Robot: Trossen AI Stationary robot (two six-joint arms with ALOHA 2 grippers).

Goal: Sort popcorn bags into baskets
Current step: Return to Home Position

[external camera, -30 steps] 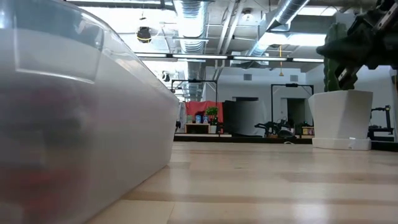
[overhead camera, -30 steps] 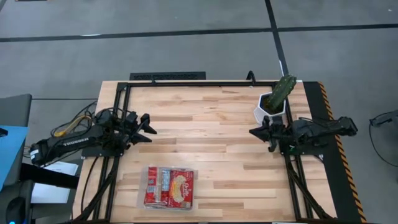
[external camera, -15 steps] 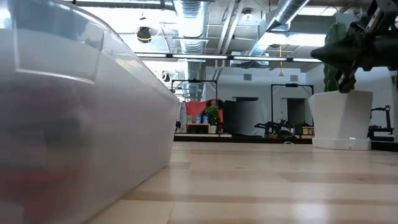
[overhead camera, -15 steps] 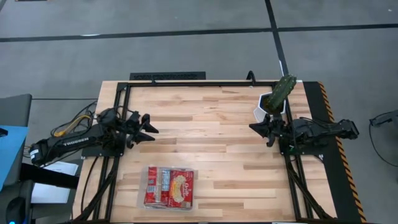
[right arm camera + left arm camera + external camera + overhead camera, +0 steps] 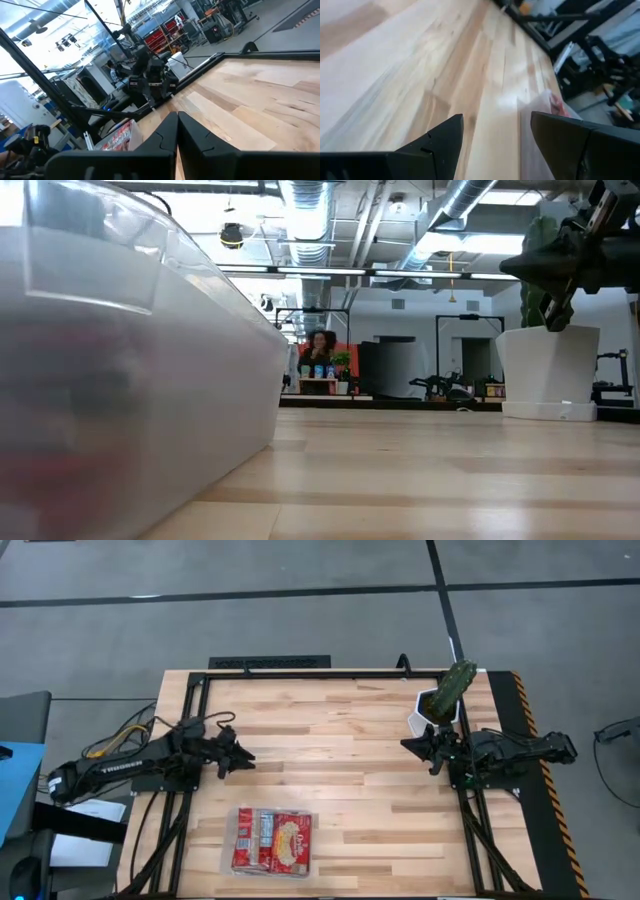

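Your left gripper (image 5: 245,756) hangs over the left part of the pale wooden plank worktop (image 5: 340,720), close to its left edge and about halfway along it. In the left wrist view this gripper (image 5: 497,137) has its two dark fingers (image 5: 440,145) spread well apart, with bare wood between them and nothing held.

Your right gripper (image 5: 408,747) hangs opposite, near the worktop's right edge. In the right wrist view this gripper (image 5: 176,131) has its fingers pressed together along a thin seam, and they hold nothing.

Just behind the right gripper, toward the far right corner, stands the small white bowl (image 5: 422,710) with a green cactus-like object (image 5: 455,680) rising from it.

The shallow clear plastic tray with rounded corners (image 5: 272,808) sits at the worktop's near edge, left of the middle and well apart from both grippers. Its cloudy wall (image 5: 130,400) fills the left of the low view.

The glossy red popcorn bags with cream-yellow pictures (image 5: 285,840) lie flat inside that tray, side by side. You cannot tell their exact number from above.

The left wrist view catches a corner of the tray (image 5: 532,145), with a sliver of red packet at its rim.

A person (image 5: 320,345) stands far off in the room beyond the worktop.
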